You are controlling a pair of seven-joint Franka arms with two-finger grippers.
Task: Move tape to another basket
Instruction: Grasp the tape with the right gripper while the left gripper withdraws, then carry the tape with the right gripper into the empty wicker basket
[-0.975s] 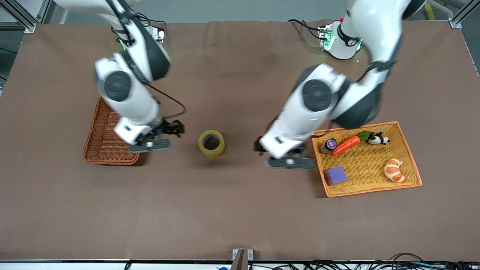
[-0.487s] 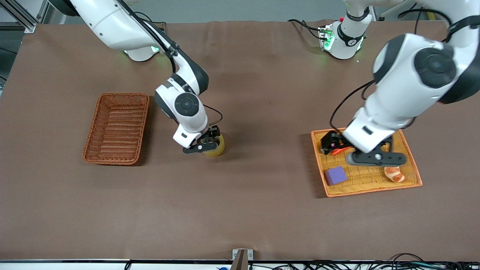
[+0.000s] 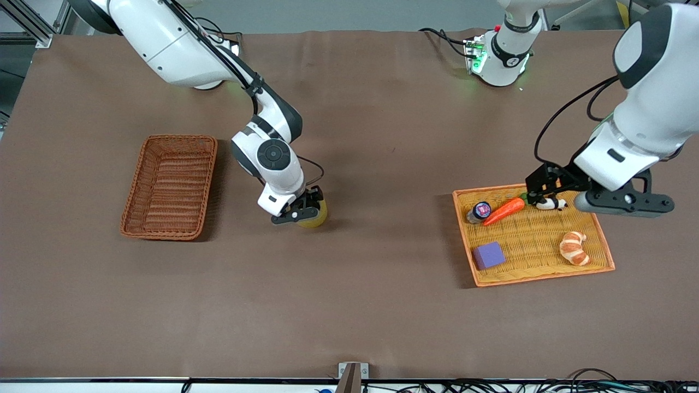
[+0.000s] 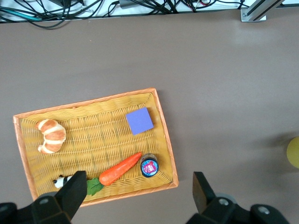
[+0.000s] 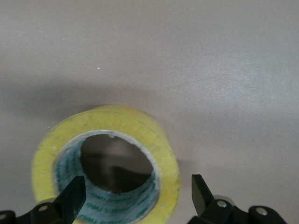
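The tape (image 3: 320, 216), a yellowish ring, stands on the table between the two baskets and fills the right wrist view (image 5: 140, 126). My right gripper (image 3: 303, 210) is down at it and open. One finger (image 5: 74, 198) is over the hollow centre and the other finger (image 5: 202, 198) is outside the ring wall; in that view the gripper (image 5: 138, 198) straddles the wall. The reddish-brown basket (image 3: 169, 185) is empty, toward the right arm's end. My left gripper (image 3: 546, 186) is open and empty above the yellow tray's rim; in the left wrist view (image 4: 138, 198) it is by the carrot.
The yellow tray (image 3: 532, 240) holds a dark-capped jar (image 3: 480, 210), a carrot (image 3: 505, 210), a panda toy (image 3: 551, 203), a croissant (image 3: 573, 248) and a purple block (image 3: 489, 255). The tape also shows at the edge of the left wrist view (image 4: 294, 151).
My left arm has swung up and toward its own end of the table, uncovering the tray's things. My right gripper has stayed at the tape and settled slightly lower around it.
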